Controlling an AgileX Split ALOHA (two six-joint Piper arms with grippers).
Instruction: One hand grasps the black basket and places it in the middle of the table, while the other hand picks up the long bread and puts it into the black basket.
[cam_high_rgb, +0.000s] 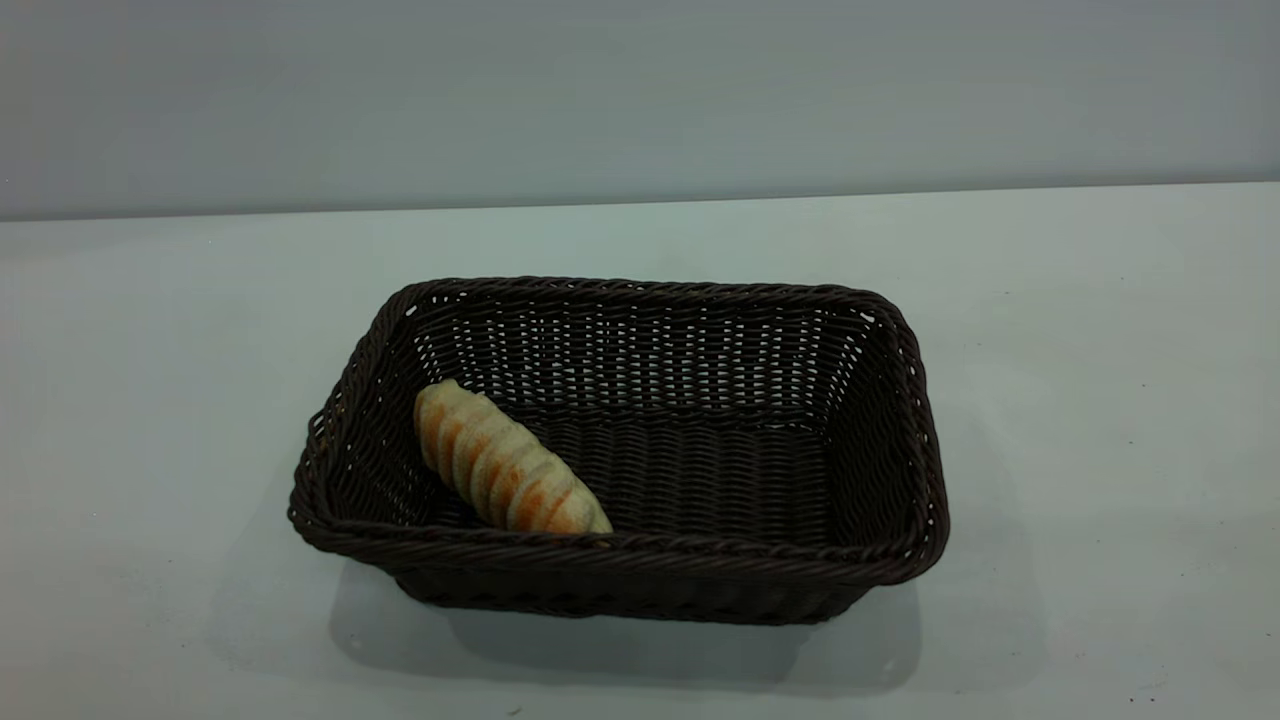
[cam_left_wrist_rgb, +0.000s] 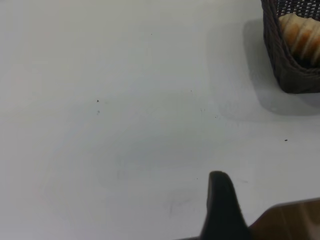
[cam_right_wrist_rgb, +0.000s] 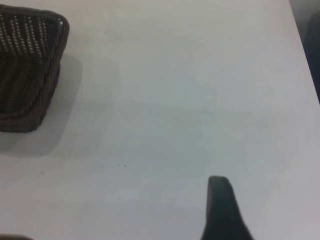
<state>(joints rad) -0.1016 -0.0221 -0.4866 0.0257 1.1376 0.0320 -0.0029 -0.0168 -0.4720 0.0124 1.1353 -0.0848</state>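
The black basket (cam_high_rgb: 700, 560) stands on the table (cam_high_rgb: 1100, 420) near its middle. The long bread (cam_high_rgb: 505, 465), golden-orange with pale ridges, lies slantwise on the basket floor in the left part, one end against the front wall. Neither arm appears in the exterior view. My left gripper (cam_left_wrist_rgb: 222, 210) shows only in part in the left wrist view, high over bare table, well away from a corner of the basket (cam_left_wrist_rgb: 295, 75) with the bread (cam_left_wrist_rgb: 302, 37) inside. My right gripper (cam_right_wrist_rgb: 222, 210) also shows only in part, far from another corner of the basket (cam_right_wrist_rgb: 27, 90). Neither holds anything.
A plain grey wall (cam_high_rgb: 640, 90) rises behind the table's far edge. A brown surface (cam_left_wrist_rgb: 292, 220) lies beyond the table's edge beside my left gripper. The right wrist view shows a table edge with a dark drop (cam_right_wrist_rgb: 312, 45) past it.
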